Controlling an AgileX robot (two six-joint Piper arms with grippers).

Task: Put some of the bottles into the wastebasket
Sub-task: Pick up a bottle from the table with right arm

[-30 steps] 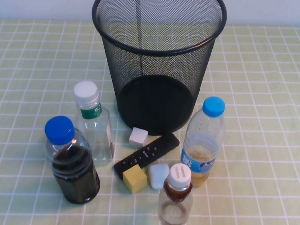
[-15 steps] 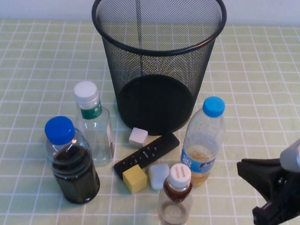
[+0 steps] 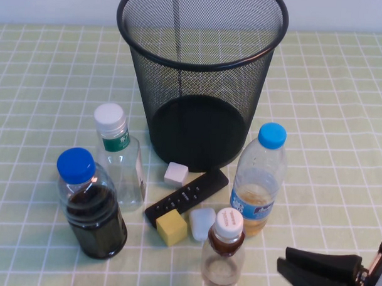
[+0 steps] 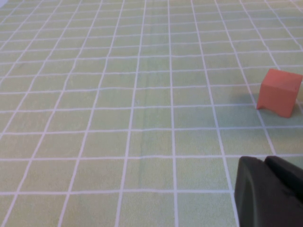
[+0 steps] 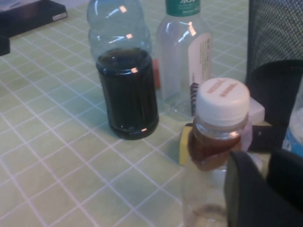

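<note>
The small clear bottle (image 3: pixel 223 251) with white cap and brownish neck stands at the table's front; it shows in the right wrist view (image 5: pixel 215 142). The taller flat-sided bottle (image 3: pixel 118 159) with green neck label stands to the left and also shows in the right wrist view (image 5: pixel 184 61). The black mesh wastebasket (image 3: pixel 200 63) stands upright behind them, its wall at the edge of the right wrist view (image 5: pixel 279 42). My right gripper (image 3: pixel 282 260) is well above the table at the front right, open, just right of the small bottle (image 5: pixel 265 163). My left gripper (image 4: pixel 265 161) is shut and empty over bare tablecloth, out of the high view.
A blue-capped bottle of dark liquid (image 3: pixel 91 205) stands front left. A blue-capped bottle of amber liquid (image 3: pixel 259 180) stands behind the small bottle. A black remote (image 3: pixel 186 196), a yellow block (image 3: pixel 172 228) and two white blocks (image 3: pixel 176 173) lie between them. An orange block (image 4: pixel 279 92) lies near the left gripper.
My right gripper came into view at the right edge, then moved left towards the small bottle. The bottles and wastebasket have not moved.
</note>
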